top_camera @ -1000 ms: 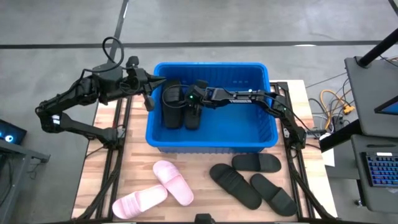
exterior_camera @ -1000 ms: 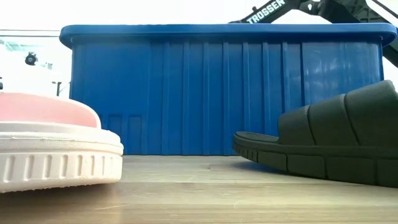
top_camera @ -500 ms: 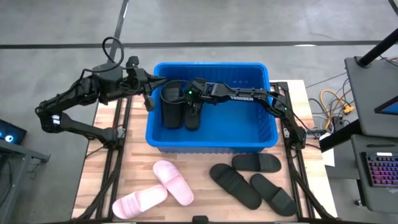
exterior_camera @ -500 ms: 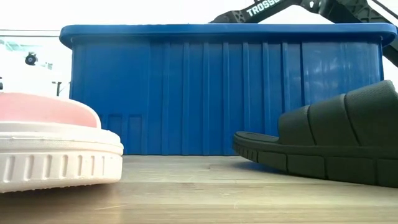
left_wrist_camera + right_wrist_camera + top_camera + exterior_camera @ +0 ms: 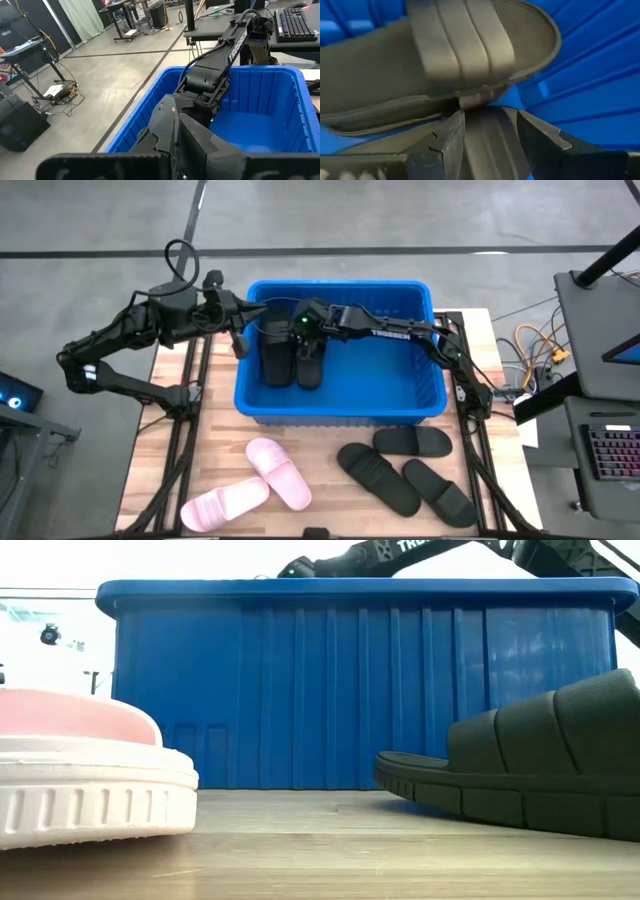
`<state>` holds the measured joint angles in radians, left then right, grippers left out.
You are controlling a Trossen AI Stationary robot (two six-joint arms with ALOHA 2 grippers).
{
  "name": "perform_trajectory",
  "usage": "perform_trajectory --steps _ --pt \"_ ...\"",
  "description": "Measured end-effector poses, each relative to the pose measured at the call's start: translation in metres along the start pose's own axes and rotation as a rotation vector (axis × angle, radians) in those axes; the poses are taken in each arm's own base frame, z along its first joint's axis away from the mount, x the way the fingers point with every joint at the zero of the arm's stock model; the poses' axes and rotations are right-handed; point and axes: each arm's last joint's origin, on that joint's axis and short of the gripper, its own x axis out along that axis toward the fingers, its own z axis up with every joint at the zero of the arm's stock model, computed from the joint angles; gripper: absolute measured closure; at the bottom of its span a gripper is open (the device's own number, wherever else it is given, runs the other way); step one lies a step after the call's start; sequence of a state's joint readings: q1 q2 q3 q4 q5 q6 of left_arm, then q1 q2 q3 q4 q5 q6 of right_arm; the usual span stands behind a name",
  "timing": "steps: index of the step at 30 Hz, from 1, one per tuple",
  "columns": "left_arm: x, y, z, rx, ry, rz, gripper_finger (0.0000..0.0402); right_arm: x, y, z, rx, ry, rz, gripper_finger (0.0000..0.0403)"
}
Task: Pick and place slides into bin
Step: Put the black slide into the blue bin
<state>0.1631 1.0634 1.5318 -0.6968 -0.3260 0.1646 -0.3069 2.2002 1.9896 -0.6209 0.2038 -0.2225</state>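
Observation:
The blue bin (image 5: pixel 340 395) stands mid-table. Two black slides (image 5: pixel 277 350) (image 5: pixel 310 355) lie side by side in its left part. My right gripper (image 5: pixel 300 328) reaches into the bin over their far ends and is open. In the right wrist view its fingers (image 5: pixel 447 137) stand on either side of one slide's ribbed strap (image 5: pixel 490 140), with the other slide (image 5: pixel 445 55) beyond. My left gripper (image 5: pixel 250 315) waits, shut and empty, at the bin's far-left rim (image 5: pixel 145 107).
Two pale pink slides (image 5: pixel 278 472) (image 5: pixel 225 505) lie on the table in front of the bin at the left. Three black slides (image 5: pixel 413 441) (image 5: pixel 378 477) (image 5: pixel 438 492) lie in front at the right. The bin's right half (image 5: pixel 390 370) holds nothing.
My right gripper has gone toward the table's left and far edges over the two slides in the bin. Its arm has risen above the bin's rim in the low view. The two slides have stayed where they lay.

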Motion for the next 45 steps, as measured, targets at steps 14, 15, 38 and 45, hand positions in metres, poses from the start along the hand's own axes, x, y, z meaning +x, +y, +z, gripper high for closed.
perform_trajectory --steps 14,15,38,45 --pt "0.002 0.0 0.002 -0.004 -0.013 0.002 0.0391 -0.028 -0.005 0.01 0.086 0.079 0.098 0.0232" --pt "0.002 0.0 0.002 -0.006 -0.018 0.003 0.0391 -0.031 -0.006 0.012 0.087 0.076 0.098 0.0232" --pt "0.001 0.0 0.005 -0.008 -0.044 0.006 0.0391 -0.258 -0.042 0.056 0.069 -0.414 -0.017 0.0251" --pt "0.009 -0.001 0.014 -0.011 -0.125 0.026 0.0391 -0.32 -0.038 0.018 0.032 -0.299 -0.001 0.027"
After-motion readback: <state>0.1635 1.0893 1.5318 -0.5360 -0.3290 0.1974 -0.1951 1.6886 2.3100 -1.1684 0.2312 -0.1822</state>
